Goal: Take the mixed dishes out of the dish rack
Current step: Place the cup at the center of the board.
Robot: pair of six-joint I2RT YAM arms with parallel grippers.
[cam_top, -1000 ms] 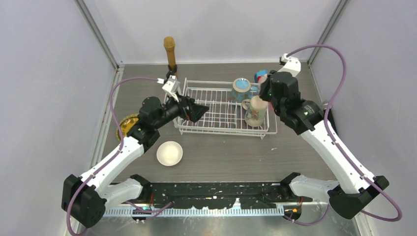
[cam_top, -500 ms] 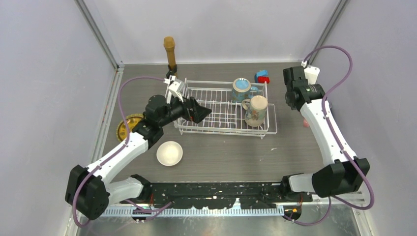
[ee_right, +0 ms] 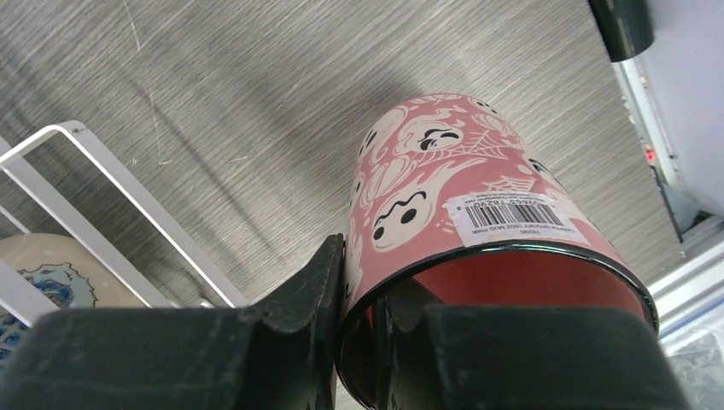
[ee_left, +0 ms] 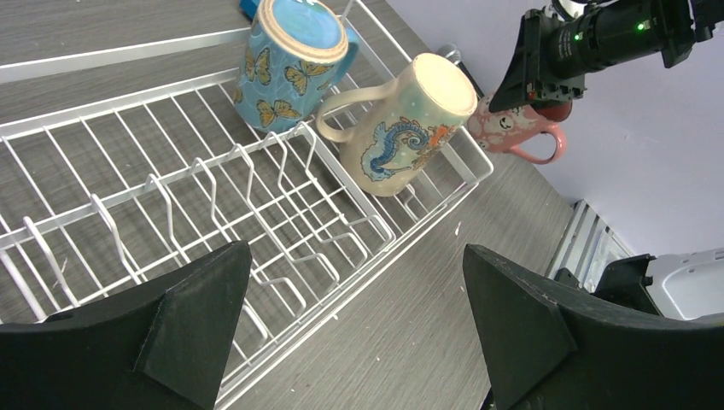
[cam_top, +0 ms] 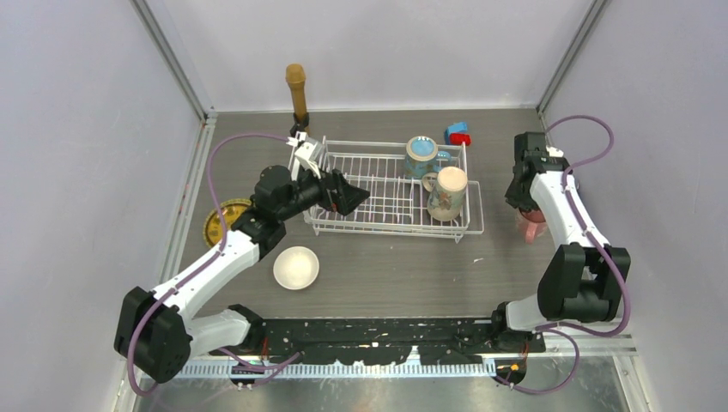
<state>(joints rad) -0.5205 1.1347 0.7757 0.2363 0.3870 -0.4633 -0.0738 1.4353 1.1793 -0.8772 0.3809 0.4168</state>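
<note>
Far side — brown stick [cam_top: 296,86] & blue-red blk [cam_top: 458,134] just beyond rack [cam_top: 378,184].

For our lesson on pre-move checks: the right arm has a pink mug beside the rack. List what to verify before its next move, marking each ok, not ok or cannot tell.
1. Right gripper shut on the pink mug, pinching its rim: ok.
2. Pink mug outside the dish rack, to its right: ok.
3. Mug already resting on the table: cannot tell.
4. Left gripper open and empty above the rack: ok.
5. Rack fully unloaded: not ok; the blue mug and the cream mug sit inside it upside down.
</note>
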